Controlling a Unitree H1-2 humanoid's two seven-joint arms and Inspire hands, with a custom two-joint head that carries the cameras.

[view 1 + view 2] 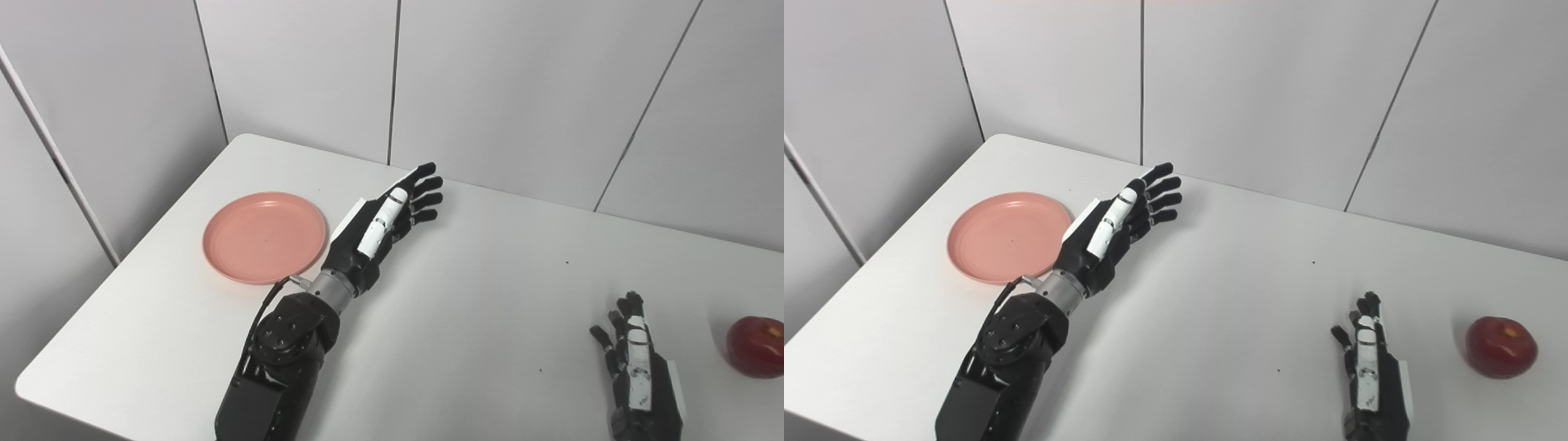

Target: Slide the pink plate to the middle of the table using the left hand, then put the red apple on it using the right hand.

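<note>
Waiting on step 1: the plate (264,237) is sitting at the far-left part of the table (465,294), not at its middle, so the slide looks not yet done.
Left hand (383,228): hovering just right of the plate, fingers stretched out and apart, holding nothing; whether its heel is touching the plate's rim, I cannot tell.
Right hand (1369,361): resting far right of the plate, near the apple, fingers loosely spread, empty.
Apple (1501,346): lying well right of the plate, apart from the right hand.
Remaining: both of the 2 steps, by my reading, the slide and then the apple placing.
</note>
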